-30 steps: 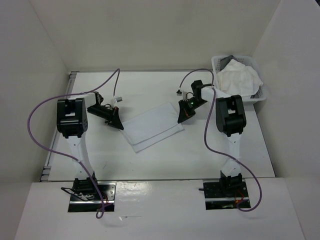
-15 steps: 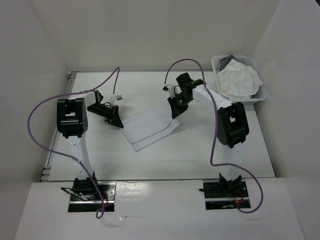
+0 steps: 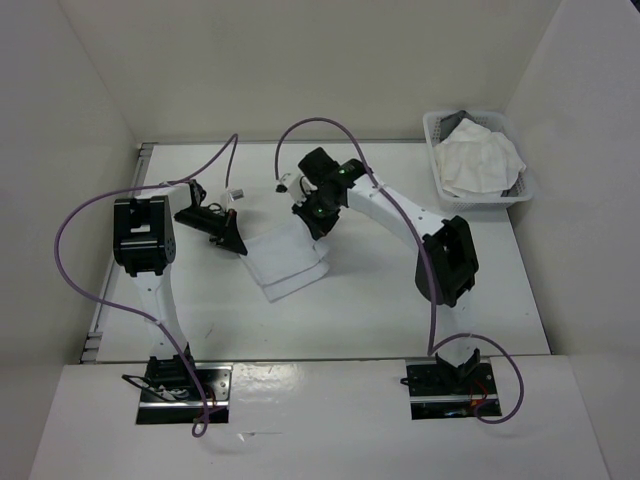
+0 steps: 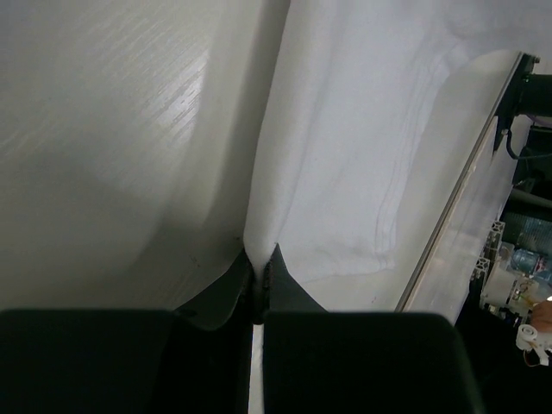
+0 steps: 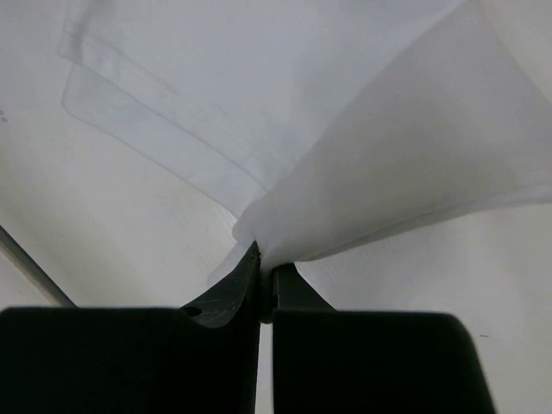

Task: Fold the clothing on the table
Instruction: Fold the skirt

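Plainly half-doubled white clothing (image 3: 284, 266), pinched by left end effector (image 3: 239, 249) and right end effector (image 3: 317, 231).

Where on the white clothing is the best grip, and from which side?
A corner or edge of the clothing, approached from outside. It is thin and only partly lies on the table, so only its border gives jaws purchase; the left gripper pinches the left corner, the right gripper the raised right edge.
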Action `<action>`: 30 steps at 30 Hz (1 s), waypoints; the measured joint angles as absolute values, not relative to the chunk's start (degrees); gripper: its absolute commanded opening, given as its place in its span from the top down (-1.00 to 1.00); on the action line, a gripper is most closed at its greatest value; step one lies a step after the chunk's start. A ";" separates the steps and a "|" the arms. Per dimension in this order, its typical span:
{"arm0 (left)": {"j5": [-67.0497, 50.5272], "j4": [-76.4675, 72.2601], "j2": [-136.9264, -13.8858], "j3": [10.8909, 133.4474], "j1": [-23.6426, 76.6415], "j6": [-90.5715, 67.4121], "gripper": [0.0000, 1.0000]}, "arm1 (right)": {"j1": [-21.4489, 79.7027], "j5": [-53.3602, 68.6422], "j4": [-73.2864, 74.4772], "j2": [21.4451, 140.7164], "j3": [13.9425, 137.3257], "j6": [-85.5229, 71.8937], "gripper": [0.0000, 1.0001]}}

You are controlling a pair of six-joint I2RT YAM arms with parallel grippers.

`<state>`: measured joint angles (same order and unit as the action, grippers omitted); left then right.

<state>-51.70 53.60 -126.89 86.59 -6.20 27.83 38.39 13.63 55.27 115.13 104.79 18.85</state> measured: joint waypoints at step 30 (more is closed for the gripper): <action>-51.72 52.45 -126.89 86.59 -6.11 25.10 0.92 | 54.61 7.25 60.25 122.98 110.32 21.12 1.00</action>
